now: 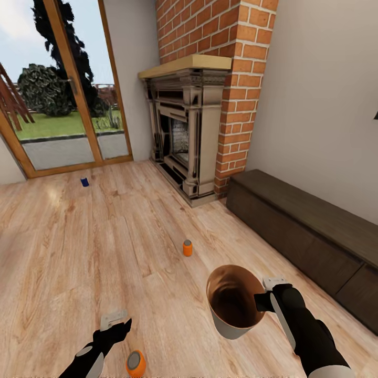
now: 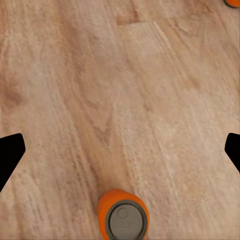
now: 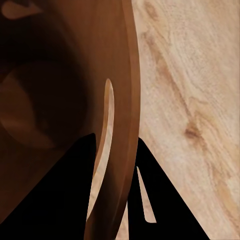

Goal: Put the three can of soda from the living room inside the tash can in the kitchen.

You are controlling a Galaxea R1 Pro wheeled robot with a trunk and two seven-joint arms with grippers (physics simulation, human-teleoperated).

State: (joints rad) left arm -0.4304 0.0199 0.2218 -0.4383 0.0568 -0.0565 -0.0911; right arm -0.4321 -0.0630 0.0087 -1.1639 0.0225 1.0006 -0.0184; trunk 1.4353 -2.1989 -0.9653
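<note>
Now I hold the tash can (image 1: 233,304) by its rim in my right gripper (image 1: 261,302), low right of frame. My left gripper (image 1: 116,324) hangs wide open, empty, beside the nearest orange can (image 1: 136,363); I should centre over it before closing.

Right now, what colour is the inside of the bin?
Dark glossy brown inside the bin, best seen in the head view.

Brick fireplace (image 1: 189,131) with pale wooden mantel (image 1: 185,65), set against the far wall. Glass patio door (image 1: 63,94) at left. Long dark bench (image 1: 310,236) along right wall.
</note>
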